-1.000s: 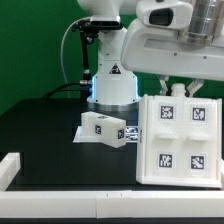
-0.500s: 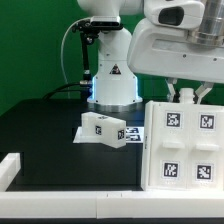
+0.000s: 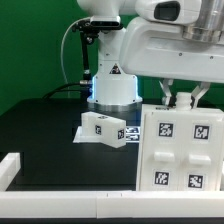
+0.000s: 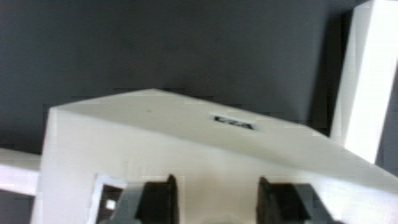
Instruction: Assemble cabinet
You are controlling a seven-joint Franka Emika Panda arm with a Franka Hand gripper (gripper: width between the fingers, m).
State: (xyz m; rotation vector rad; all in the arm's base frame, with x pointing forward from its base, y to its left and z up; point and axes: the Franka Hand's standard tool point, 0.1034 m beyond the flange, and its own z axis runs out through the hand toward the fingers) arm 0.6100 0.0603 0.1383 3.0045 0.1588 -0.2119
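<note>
My gripper (image 3: 183, 99) is shut on the small white knob on top of a big white cabinet piece (image 3: 180, 150) with four square tags on its front. The piece hangs tilted at the exterior view's right, just above the black table. In the wrist view the piece's white top (image 4: 178, 130) fills the lower part of the picture, and my gripper (image 4: 222, 200) has a dark finger (image 4: 160, 200) on each side of it. A small white tagged cabinet block (image 3: 103, 127) stands near the middle, left of the held piece and apart from it.
The marker board (image 3: 134, 133) lies flat under and beside the small block, partly hidden by the held piece. A white rail (image 3: 12, 168) runs along the table's front left and front edge. The robot base (image 3: 112, 80) stands behind the block.
The held piece has shifted a little to the exterior view's right, then tipped and come nearer the camera. The small block has not moved.
</note>
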